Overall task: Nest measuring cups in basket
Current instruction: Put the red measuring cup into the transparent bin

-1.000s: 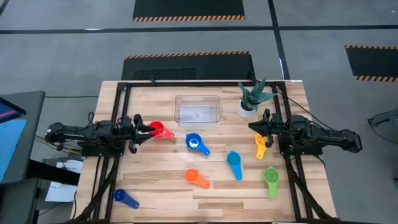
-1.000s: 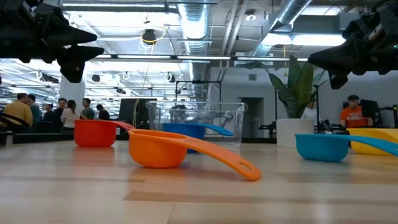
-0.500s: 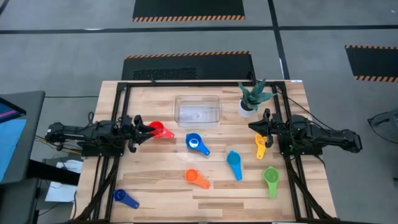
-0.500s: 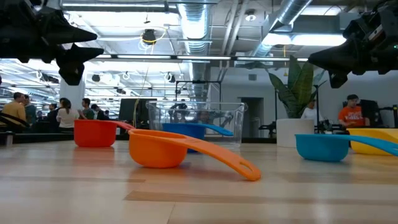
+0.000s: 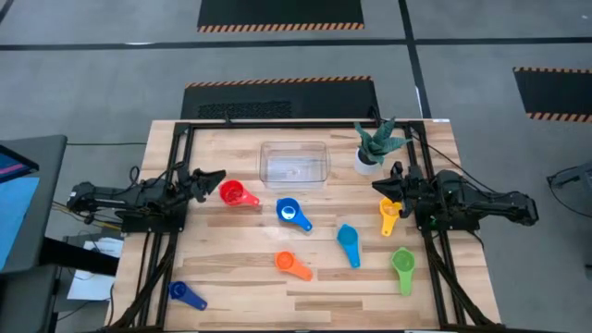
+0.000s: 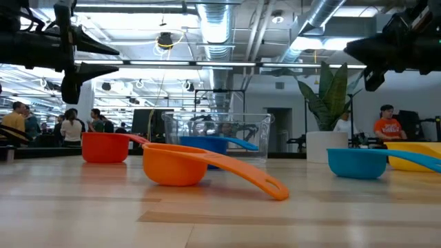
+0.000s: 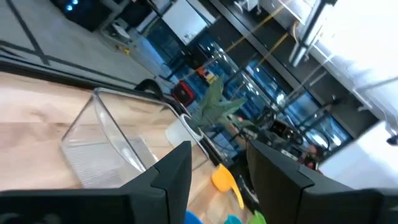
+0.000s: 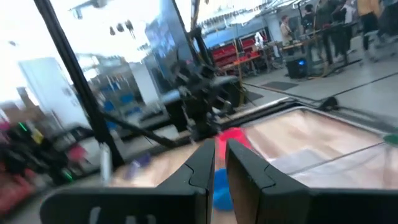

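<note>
Seven measuring cups lie bowl-up on the wooden table: red (image 5: 238,193), blue (image 5: 291,212), teal (image 5: 348,242), orange (image 5: 291,265), yellow (image 5: 388,216), green (image 5: 402,266) and dark blue (image 5: 185,294). The clear basket (image 5: 294,163) stands on its base at the far middle with nothing in it. My left gripper (image 5: 215,176) hovers level just left of the red cup, open and holding nothing. My right gripper (image 5: 377,188) hovers level above the yellow cup's far end. Its fingers (image 8: 205,165) stand open by a narrow gap.
A white pot with a green plant (image 5: 375,146) stands right of the basket, close to my right gripper. Black frame rails (image 5: 176,222) run along the table's left and right sides. People stand in the room beyond the table.
My left gripper has rolled about its own axis, and its fingers have swung away from the red cup toward the far side. My right gripper has tipped up a little. No cup has moved.
</note>
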`<state>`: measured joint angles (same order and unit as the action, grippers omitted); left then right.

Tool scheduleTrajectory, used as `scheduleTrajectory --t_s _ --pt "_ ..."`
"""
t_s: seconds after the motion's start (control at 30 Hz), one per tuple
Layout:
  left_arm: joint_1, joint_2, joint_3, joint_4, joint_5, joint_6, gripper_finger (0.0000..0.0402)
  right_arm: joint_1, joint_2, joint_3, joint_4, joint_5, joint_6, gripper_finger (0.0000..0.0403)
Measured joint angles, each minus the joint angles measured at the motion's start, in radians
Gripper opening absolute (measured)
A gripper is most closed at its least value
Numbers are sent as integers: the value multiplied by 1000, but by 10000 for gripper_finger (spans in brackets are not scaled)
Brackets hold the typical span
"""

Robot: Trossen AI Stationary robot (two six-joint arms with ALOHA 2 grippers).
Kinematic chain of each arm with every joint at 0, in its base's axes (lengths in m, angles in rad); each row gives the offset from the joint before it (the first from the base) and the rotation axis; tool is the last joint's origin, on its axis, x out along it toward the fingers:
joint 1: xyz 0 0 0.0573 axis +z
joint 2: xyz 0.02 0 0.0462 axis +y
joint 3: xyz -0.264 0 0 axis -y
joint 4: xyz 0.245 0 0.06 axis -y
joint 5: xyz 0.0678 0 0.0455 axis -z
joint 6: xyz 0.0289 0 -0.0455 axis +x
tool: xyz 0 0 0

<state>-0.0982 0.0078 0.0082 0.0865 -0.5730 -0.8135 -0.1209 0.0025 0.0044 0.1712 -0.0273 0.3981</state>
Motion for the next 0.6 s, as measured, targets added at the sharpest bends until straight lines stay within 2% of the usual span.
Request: scheduleTrajectory --t_s 0.23,0.4,0.53,0.6 --pt "0 0 1 -1 -72 24 143 19 0 0 -10 0 78 66" --pt "0 0 2 -5 -104 57 143 25 0 0 23 5 209 66" --pt "0 0 2 10 -131 51 143 25 0 0 113 82 254 66" --pt "0 0 2 68 -131 53 143 25 0 0 190 137 255 66"
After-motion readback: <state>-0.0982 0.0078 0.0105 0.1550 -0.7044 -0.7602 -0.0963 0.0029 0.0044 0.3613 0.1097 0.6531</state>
